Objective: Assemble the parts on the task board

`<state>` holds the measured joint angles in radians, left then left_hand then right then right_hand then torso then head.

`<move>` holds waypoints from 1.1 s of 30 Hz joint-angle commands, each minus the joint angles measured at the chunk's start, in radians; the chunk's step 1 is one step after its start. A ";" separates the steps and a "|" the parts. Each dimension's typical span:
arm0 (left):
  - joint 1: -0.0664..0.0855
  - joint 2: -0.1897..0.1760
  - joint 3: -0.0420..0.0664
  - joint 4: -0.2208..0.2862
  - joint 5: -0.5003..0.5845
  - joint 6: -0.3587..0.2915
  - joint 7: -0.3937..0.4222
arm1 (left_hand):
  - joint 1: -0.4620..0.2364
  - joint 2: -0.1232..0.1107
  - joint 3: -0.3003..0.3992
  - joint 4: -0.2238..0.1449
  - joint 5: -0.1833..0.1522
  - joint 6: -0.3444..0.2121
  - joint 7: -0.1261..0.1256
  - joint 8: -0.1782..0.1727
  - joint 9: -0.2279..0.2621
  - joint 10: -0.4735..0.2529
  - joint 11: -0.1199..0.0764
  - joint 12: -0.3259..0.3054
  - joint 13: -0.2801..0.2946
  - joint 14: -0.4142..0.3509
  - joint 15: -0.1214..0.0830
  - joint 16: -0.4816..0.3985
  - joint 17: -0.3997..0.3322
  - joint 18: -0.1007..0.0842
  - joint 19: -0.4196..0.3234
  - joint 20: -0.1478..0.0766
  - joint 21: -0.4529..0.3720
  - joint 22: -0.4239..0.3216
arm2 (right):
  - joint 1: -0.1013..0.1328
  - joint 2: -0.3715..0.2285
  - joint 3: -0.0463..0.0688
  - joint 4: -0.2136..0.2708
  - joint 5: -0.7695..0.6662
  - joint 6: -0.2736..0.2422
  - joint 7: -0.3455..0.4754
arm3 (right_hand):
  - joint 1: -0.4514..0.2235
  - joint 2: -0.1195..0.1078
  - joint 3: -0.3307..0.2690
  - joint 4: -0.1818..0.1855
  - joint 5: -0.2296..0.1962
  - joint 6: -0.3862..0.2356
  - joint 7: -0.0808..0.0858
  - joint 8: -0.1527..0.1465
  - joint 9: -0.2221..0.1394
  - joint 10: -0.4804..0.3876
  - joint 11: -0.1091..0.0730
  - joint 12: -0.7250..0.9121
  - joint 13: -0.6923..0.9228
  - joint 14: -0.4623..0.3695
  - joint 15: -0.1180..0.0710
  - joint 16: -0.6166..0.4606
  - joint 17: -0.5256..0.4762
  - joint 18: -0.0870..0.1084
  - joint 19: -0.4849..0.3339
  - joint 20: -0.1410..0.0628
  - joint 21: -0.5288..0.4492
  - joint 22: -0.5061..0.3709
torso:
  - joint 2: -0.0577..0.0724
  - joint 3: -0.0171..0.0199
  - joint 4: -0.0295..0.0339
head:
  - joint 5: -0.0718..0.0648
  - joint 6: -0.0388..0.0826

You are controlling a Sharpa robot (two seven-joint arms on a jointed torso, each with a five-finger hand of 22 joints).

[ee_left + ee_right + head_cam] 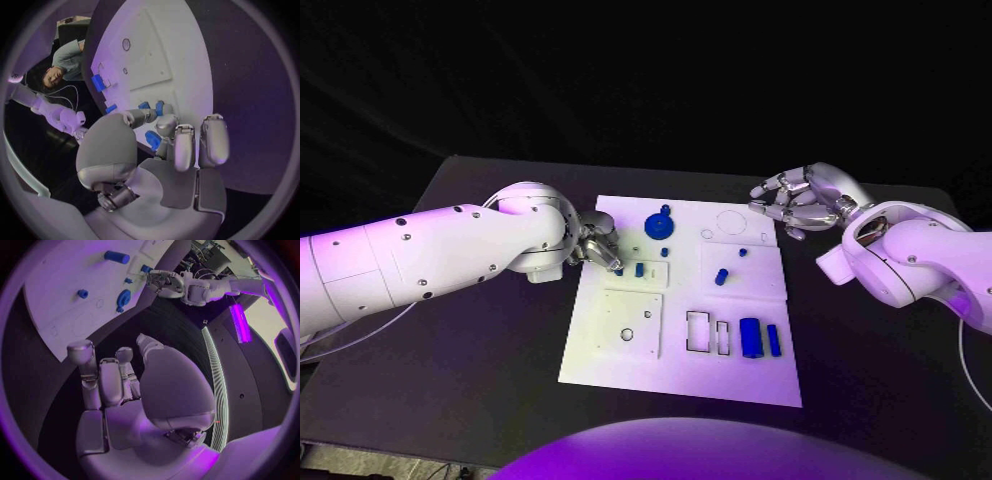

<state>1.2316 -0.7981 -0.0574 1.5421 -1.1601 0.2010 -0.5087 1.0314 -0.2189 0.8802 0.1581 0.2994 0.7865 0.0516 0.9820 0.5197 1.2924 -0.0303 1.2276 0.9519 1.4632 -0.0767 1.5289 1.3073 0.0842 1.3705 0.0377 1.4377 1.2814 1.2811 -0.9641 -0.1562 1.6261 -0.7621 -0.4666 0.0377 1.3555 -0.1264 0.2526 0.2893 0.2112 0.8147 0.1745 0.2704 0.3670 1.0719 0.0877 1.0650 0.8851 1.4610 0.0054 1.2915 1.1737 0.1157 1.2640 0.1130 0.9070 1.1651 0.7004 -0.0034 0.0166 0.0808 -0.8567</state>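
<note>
The white task board [733,375] lies mid-table. On its far half sit a round blue piece [658,224] and small blue pegs [721,277]; a blue block [751,337] and a slim bar [773,340] lie at its near right. My left hand [596,250] is at the board's left edge, fingers curled down beside a small blue peg [639,268]. In the left wrist view the fingertips [165,125] sit right against small blue pieces [159,107]; whether they pinch one is unclear. My right hand [798,200] hovers off the board's far right corner, holding nothing.
A raised square plate [629,320] with a hole and two outlined slots [698,333] occupy the board's near half. The black table [459,380] surrounds the board. In the right wrist view the board [62,290] lies beyond my empty right hand [119,385].
</note>
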 commanded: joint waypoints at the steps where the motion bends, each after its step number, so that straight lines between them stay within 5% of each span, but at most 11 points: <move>1: -0.005 0.004 -0.004 0.003 0.014 0.041 0.002 | -0.015 -0.002 0.008 -0.018 -0.004 0.012 -0.012 0.004 -0.003 0.006 0.000 0.004 0.002 0.086 -0.007 0.004 0.179 -0.019 0.001 -0.004 0.002 0.001 | -0.001 0.000 0.000 0.001 -0.005 0.007 0.010 | -0.008 0.002 -0.001 -0.002 0.004 -0.006 -0.003 0.006 0.001 -0.003 -0.003 -0.002 -0.001 -0.007 0.002 -0.005 0.000 0.018 -0.006 0.000 -0.003 -0.001 | 0.000 -0.0001 -0.0003 | 0.001 -0.001; 21: -0.005 0.004 -0.004 0.001 0.015 0.037 0.003 | -0.081 -0.001 -0.098 0.052 -0.005 0.032 -0.015 0.005 -0.030 0.008 -0.002 0.012 0.006 0.087 -0.009 0.007 0.182 -0.019 0.004 -0.007 -0.002 0.002 | -0.001 0.000 0.000 0.000 -0.005 0.006 0.011 | -0.008 0.002 -0.001 -0.002 0.004 -0.006 -0.003 0.006 0.001 -0.003 -0.003 -0.002 -0.001 -0.007 0.002 -0.005 0.000 0.018 -0.006 0.000 -0.003 -0.001 | 0.000 0.0002 -0.0009 | -0.001 -0.004; 33: -0.005 0.003 -0.004 -0.001 0.014 0.051 0.003 | -0.077 0.006 -0.111 0.056 -0.002 0.037 -0.018 0.008 -0.033 0.013 -0.003 0.018 0.015 0.088 -0.010 0.009 0.188 -0.019 0.004 -0.007 -0.002 0.003 | -0.001 -0.001 0.000 0.001 -0.005 0.006 0.011 | -0.008 0.002 -0.001 -0.002 0.004 -0.006 -0.003 0.006 0.001 -0.003 -0.003 -0.002 -0.001 -0.007 0.002 -0.005 0.000 0.018 -0.006 0.000 -0.003 -0.001 | 0.000 0.0000 -0.0004 | 0.000 -0.005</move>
<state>1.2275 -0.7969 -0.0609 1.5406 -1.1537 0.2254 -0.5085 0.9567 -0.2204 0.7766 0.2151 0.2983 0.8226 0.0304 0.9881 0.4875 1.2959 -0.0339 1.2422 0.9655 1.4669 -0.0803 1.5333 1.3081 0.0842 1.3742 0.0341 1.4376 1.2836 1.2807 -0.9647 -0.1562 1.6258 -0.7621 -0.4669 0.0402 1.3555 -0.1264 0.2526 0.2894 0.2111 0.8147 0.1745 0.2704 0.3669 1.0719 0.0877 1.0650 0.8851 1.4611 0.0054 1.2915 1.1737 0.1157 1.2640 0.1130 0.9070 1.1652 0.7005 -0.0032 0.0162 0.0802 -0.8617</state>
